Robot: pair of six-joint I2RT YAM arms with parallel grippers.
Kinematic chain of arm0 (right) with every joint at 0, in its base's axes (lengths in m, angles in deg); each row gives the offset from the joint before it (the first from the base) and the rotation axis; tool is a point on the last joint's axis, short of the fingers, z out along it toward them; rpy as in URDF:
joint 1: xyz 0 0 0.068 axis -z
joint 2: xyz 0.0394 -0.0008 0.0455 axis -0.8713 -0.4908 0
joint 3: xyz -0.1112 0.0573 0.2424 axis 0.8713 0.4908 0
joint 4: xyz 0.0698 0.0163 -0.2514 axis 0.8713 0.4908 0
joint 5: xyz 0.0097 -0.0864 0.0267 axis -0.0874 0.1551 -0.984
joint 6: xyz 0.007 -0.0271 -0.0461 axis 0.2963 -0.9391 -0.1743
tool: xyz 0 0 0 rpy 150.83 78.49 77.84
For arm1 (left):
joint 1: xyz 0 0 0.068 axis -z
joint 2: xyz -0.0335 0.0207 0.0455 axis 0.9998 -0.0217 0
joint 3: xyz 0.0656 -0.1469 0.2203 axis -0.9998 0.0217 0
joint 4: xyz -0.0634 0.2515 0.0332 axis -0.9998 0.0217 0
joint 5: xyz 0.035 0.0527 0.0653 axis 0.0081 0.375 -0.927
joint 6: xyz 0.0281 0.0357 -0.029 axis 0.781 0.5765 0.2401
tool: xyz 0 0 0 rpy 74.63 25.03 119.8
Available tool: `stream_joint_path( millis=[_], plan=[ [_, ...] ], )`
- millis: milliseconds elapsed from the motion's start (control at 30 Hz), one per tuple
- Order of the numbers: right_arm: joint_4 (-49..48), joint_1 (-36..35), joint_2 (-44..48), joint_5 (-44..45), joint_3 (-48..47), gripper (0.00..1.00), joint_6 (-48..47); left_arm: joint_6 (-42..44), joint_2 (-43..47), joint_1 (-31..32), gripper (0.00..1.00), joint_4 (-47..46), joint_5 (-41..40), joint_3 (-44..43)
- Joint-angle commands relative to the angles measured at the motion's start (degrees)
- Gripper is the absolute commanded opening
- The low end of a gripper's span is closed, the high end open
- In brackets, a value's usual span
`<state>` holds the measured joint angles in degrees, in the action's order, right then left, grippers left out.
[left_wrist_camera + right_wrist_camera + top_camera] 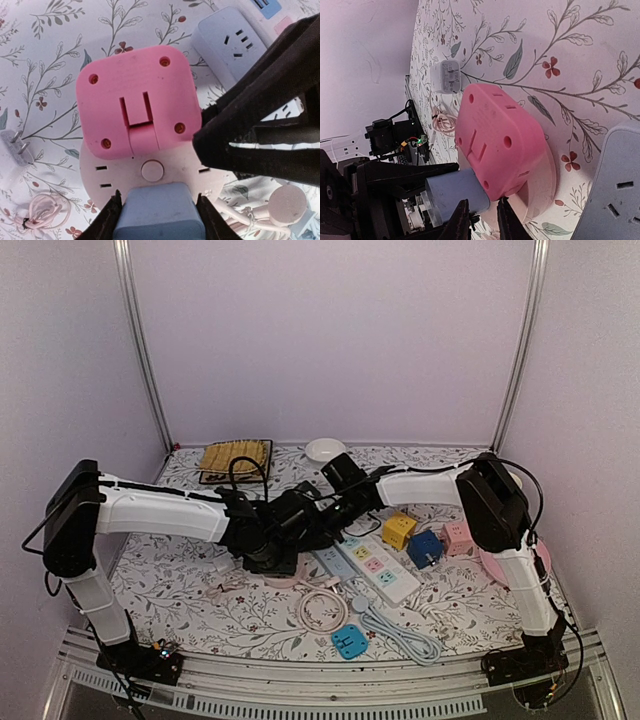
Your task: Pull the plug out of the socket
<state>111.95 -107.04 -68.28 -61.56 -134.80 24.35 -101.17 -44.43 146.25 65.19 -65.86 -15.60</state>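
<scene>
A round pale socket lies on the floral table. A pink square adapter and a blue plug sit in its face. My left gripper is shut on the blue plug, one finger on each side. In the right wrist view the pink adapter stands on the socket with the blue plug beside it. My right gripper is partly open, its tips on the socket's face next to the adapter. From above, both grippers meet at the table's middle and hide most of the socket.
A white power strip and a pale blue one lie just right of the socket. Yellow, blue and pink cube sockets stand further right. A coiled cable, a loose white charger and a bowl are nearby.
</scene>
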Motion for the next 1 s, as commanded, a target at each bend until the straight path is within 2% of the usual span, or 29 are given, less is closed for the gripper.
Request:
stream_joint_path(
  millis=[0,233,267,333,767,967],
  plan=[
    [-4.47,-0.40,1.29,-2.10,-2.33,0.20,0.33,0.64,-0.69,1.42,0.25,-1.51,1.86,-1.54],
    [-7.43,-1.04,-3.33,-3.60,-3.98,0.20,3.40,1.70,-1.01,1.41,0.25,-2.41,2.85,-1.93],
    [-7.49,-1.12,-3.45,-3.75,-4.13,0.16,3.46,1.72,-1.12,1.43,0.25,-2.41,2.91,-2.03],
    [-7.62,-1.42,-3.38,-3.60,-4.16,0.16,3.56,1.89,-1.16,1.46,0.25,-2.39,2.96,-2.03],
    [-7.36,-1.08,4.92,0.50,1.33,0.12,2.97,2.02,-0.40,0.23,0.24,-4.59,5.13,0.78],
    [-7.68,-1.12,3.30,-0.73,0.28,0.10,3.25,3.15,0.30,0.24,0.21,-7.46,6.96,2.14]
  ],
)
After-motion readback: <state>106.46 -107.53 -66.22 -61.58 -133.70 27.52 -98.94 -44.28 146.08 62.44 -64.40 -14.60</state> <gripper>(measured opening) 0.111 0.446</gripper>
